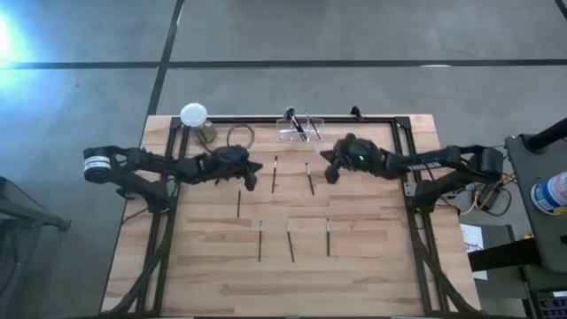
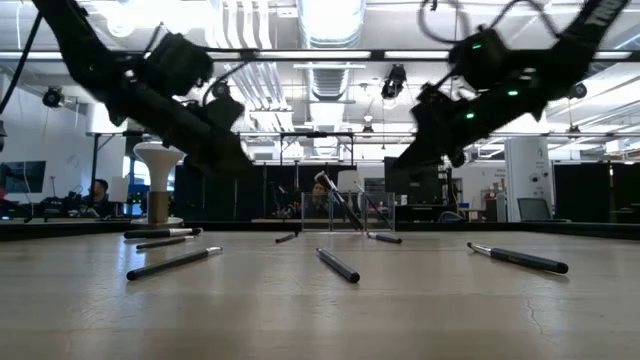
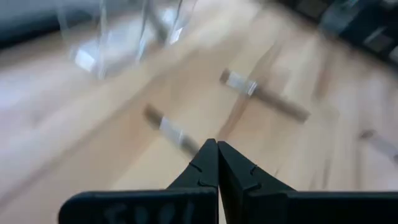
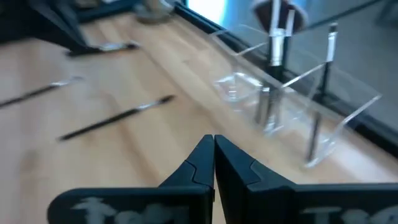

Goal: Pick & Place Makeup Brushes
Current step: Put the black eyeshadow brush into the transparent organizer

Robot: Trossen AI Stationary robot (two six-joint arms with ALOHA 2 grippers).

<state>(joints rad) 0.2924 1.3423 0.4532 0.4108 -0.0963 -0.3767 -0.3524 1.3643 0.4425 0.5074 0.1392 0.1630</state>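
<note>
Several thin dark makeup brushes lie flat on the wooden table, among them (image 1: 275,175), (image 1: 310,179), (image 1: 239,204) and a near row (image 1: 260,241), (image 1: 290,241), (image 1: 328,237). A clear holder (image 1: 299,128) at the far edge has a few brushes (image 4: 277,31) standing in it. My left gripper (image 1: 251,177) (image 3: 217,149) is shut and empty, raised above the table just left of brush (image 3: 171,130). My right gripper (image 1: 332,173) (image 4: 213,146) is also shut and empty, raised right of brush (image 1: 310,179) and near the holder (image 4: 292,93).
A white ball-topped stand (image 1: 194,115) sits at the far left corner. Dark frame rails (image 1: 409,190) run along the table's left, right and far edges. The near part of the table (image 1: 292,283) is bare wood.
</note>
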